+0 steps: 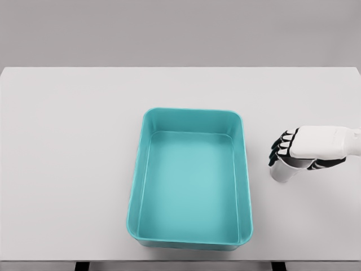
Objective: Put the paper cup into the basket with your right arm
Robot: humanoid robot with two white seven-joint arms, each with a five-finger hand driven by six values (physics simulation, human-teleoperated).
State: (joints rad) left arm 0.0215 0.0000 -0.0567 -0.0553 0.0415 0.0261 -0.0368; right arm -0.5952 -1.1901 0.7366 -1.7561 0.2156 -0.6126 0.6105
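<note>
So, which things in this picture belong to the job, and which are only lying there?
Belong to the job:
- paper cup, right of the basket, under the hand
- teal basket, nothing in it
- right hand, fingers curled around the cup

Only there:
- white table; nothing else lies on it

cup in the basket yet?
No, the paper cup sits on the table right of the teal basket, under the right hand.

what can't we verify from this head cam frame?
- paper cup: mostly covered by the right hand; only its lower part shows, lifted or resting unclear.
- Right arm: cut off by the right edge.
- Left arm: not in view.
- basket: near outer wall hidden below its own rim.
</note>
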